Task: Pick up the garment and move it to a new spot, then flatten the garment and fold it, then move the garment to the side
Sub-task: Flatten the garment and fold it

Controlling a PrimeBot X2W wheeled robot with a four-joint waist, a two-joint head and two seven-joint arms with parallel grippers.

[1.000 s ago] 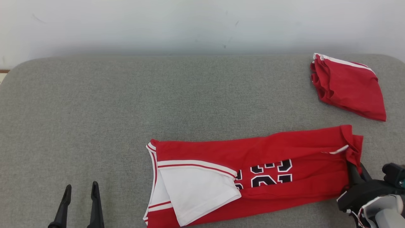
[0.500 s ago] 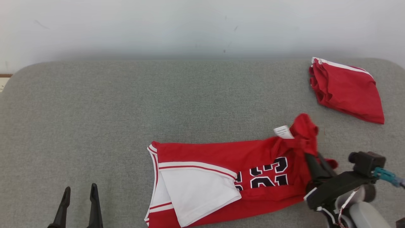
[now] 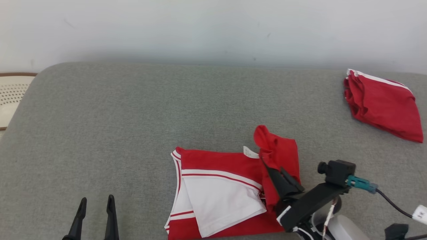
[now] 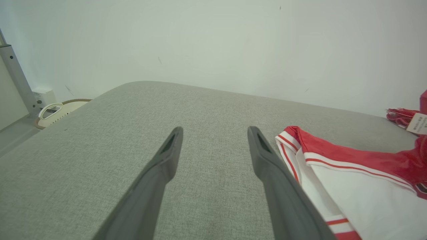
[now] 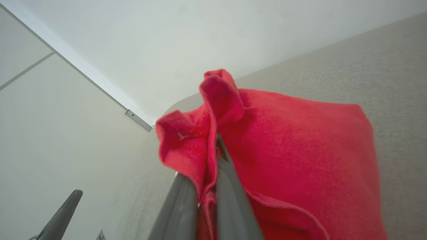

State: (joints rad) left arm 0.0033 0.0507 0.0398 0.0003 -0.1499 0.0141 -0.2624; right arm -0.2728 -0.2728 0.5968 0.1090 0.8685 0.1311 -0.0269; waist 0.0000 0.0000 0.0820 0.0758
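The garment point(image 3: 220, 186) is a red jersey with white trim and a white lining, lying near the front of the grey cushioned surface point(image 3: 166, 110). My right gripper point(image 3: 272, 171) is shut on the jersey's right end and holds that end lifted and doubled over toward the left. In the right wrist view the red cloth point(image 5: 283, 150) is pinched between the right gripper point(image 5: 215, 146) fingers and drapes over them. My left gripper point(image 3: 95, 203) stands open at the lower left, apart from the jersey. In the left wrist view the left gripper point(image 4: 215, 133) has nothing between its fingers, and the jersey point(image 4: 350, 180) lies to its right.
A second red garment point(image 3: 383, 103), folded, lies at the far right of the surface. A pale perforated object point(image 3: 11, 96) sits off the surface's left edge. A white wall point(image 3: 213, 30) runs behind. A cable point(image 3: 393, 203) trails from the right wrist camera.
My right gripper has carried the jersey's right end up and leftward, folding it over the number print. The head camera has also shifted. The left gripper stays open and still.
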